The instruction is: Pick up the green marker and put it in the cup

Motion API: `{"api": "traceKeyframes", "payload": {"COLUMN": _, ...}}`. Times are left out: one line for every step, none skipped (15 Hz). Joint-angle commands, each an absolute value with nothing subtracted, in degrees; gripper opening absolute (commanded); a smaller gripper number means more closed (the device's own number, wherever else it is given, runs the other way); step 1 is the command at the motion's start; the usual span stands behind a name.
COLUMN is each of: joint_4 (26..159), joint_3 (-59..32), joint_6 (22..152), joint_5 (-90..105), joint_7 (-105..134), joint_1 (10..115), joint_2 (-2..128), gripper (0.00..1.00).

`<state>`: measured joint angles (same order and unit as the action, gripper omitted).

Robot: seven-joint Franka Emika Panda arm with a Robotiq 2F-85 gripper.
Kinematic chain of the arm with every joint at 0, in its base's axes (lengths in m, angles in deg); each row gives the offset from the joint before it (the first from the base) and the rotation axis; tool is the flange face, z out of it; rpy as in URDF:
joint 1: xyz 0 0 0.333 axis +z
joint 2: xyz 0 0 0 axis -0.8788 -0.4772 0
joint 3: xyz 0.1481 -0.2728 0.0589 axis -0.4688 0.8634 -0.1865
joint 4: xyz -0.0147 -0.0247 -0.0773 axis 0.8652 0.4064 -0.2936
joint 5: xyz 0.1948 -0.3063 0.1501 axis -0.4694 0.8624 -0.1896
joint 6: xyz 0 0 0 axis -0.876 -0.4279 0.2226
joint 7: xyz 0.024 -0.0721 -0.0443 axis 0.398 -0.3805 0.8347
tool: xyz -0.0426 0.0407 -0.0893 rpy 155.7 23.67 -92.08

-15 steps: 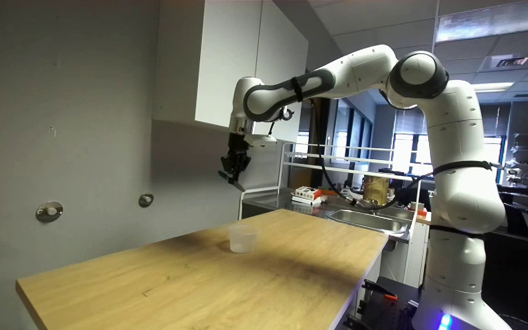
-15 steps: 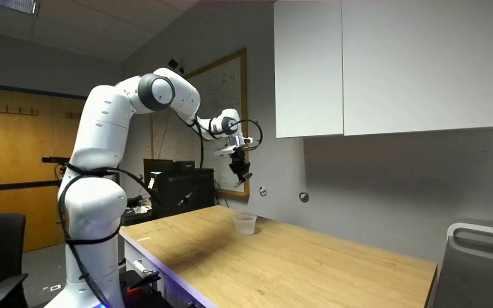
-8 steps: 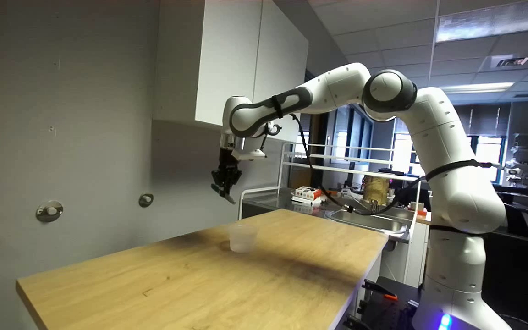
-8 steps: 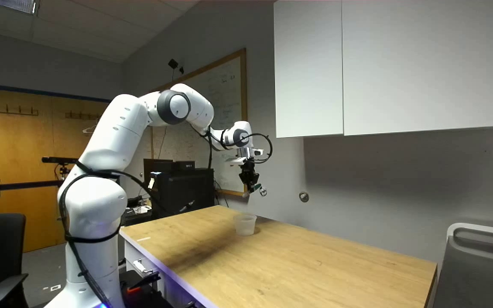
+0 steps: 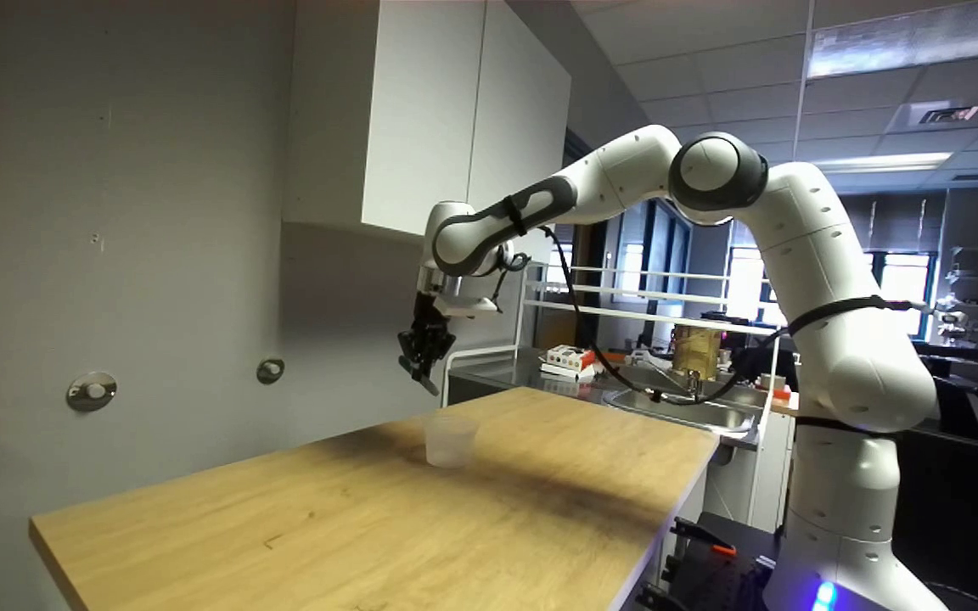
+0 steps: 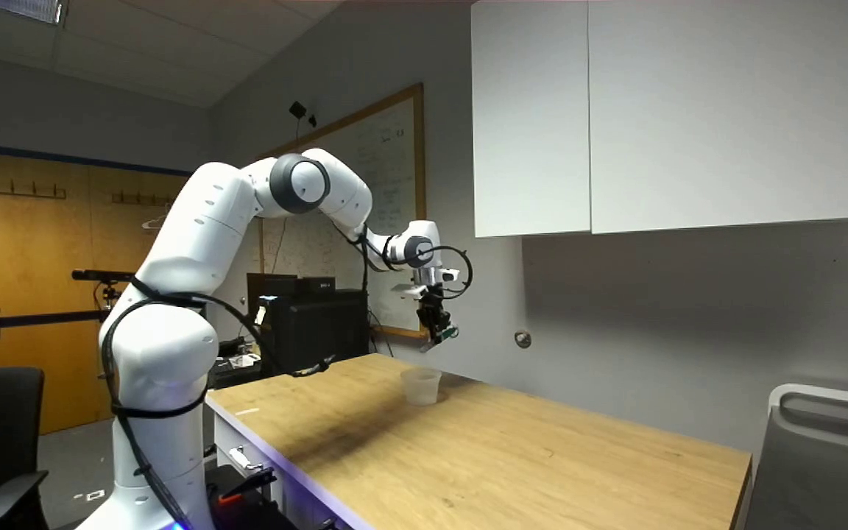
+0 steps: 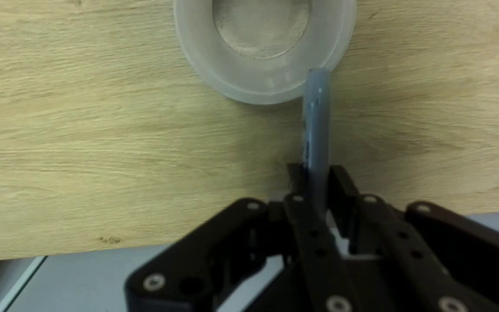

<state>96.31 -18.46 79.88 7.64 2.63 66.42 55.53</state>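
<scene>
The cup (image 5: 450, 441) is small, whitish and translucent and stands upright on the wooden table; it also shows in an exterior view (image 6: 421, 387) and at the top of the wrist view (image 7: 232, 71). My gripper (image 5: 422, 365) is shut on the green marker and hangs above the cup, offset towards the wall. The marker's green end (image 6: 450, 332) sticks out on the wall side. Its grey-blue barrel (image 7: 317, 117) points from the fingers towards the cup and slopes down. In the wrist view the barrel's tip overlaps the cup's rim at lower right. The fingers hide the marker's middle.
The wooden table (image 5: 328, 526) ends at the wall behind the cup. White cabinets (image 6: 659, 118) hang on the wall above. A sink (image 5: 684, 407) and a white rack (image 5: 489, 350) stand beyond the table's end.
My gripper has come down with the marker, closer to the cup. The hand first shifted towards the wall, then tilted a little. The cup has not moved.
</scene>
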Motion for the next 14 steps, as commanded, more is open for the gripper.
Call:
{"api": "traceKeyframes", "payload": {"joint_4": 104.0, "joint_3": -17.7, "joint_6": 85.1, "joint_5": 5.8, "joint_7": 1.2, "joint_1": 66.5, "joint_2": 58.9, "gripper": 0.07}}
{"api": "traceKeyframes", "payload": {"joint_4": 105.6, "joint_3": -17.7, "joint_6": 86.5, "joint_5": 5.4, "joint_7": 1.1, "joint_1": 66.4, "joint_2": 59.1, "gripper": 0.07}}
{"api": "traceKeyframes", "payload": {"joint_4": 107.3, "joint_3": -17.7, "joint_6": 87.7, "joint_5": 4.9, "joint_7": 1.2, "joint_1": 66.4, "joint_2": 59.4, "gripper": 0.07}}
{"api": "traceKeyframes", "payload": {"joint_4": 108.6, "joint_3": -17.6, "joint_6": 88.7, "joint_5": 4.5, "joint_7": 1.2, "joint_1": 66.4, "joint_2": 59.6, "gripper": 0.07}}
{"api": "traceKeyframes", "payload": {"joint_4": 110.0, "joint_3": -17.5, "joint_6": 89.8, "joint_5": 4.2, "joint_7": 1.3, "joint_1": 66.4, "joint_2": 59.9, "gripper": 0.07}}
{"api": "traceKeyframes", "payload": {"joint_4": 111.2, "joint_3": -17.5, "joint_6": 90.7, "joint_5": 4.0, "joint_7": 1.4, "joint_1": 66.4, "joint_2": 60.2, "gripper": 0.07}}
{"api": "traceKeyframes", "payload": {"joint_4": 112.4, "joint_3": -17.4, "joint_6": 91.6, "joint_5": 3.8, "joint_7": 1.4, "joint_1": 66.4, "joint_2": 60.5, "gripper": 0.07}}
{"api": "traceKeyframes", "payload": {"joint_4": 113.4, "joint_3": -17.4, "joint_6": 92.2, "joint_5": 3.5, "joint_7": 1.5, "joint_1": 66.3, "joint_2": 60.9, "gripper": 0.06}}
{"api": "traceKeyframes", "payload": {"joint_4": 114.5, "joint_3": -17.4, "joint_6": 92.8, "joint_5": 3.4, "joint_7": 1.6, "joint_1": 66.2, "joint_2": 61.4, "gripper": 0.06}}
{"api": "traceKeyframes", "payload": {"joint_4": 115.3, "joint_3": -17.4, "joint_6": 93.3, "joint_5": 3.3, "joint_7": 1.6, "joint_1": 66.2, "joint_2": 61.9, "gripper": 0.06}}
{"api": "traceKeyframes", "payload": {"joint_4": 116.2, "joint_3": -17.3, "joint_6": 93.6, "joint_5": 3.2, "joint_7": 1.8, "joint_1": 66.1, "joint_2": 62.6, "gripper": 0.43}}
{"api": "traceKeyframes", "payload": {"joint_4": 116.9, "joint_3": -17.3, "joint_6": 93.9, "joint_5": 3.2, "joint_7": 1.8, "joint_1": 66.1, "joint_2": 63.1, "gripper": 0.44}}
{"api": "traceKeyframes", "payload": {"joint_4": 117.6, "joint_3": -17.2, "joint_6": 94.2, "joint_5": 3.2, "joint_7": 1.8, "joint_1": 66.1, "joint_2": 63.7, "gripper": 0.50}}
{"api": "traceKeyframes", "payload": {"joint_4": 118.3, "joint_3": -17.2, "joint_6": 94.4, "joint_5": 3.1, "joint_7": 2.2, "joint_1": 65.9, "joint_2": 64.4, "gripper": 0.56}}
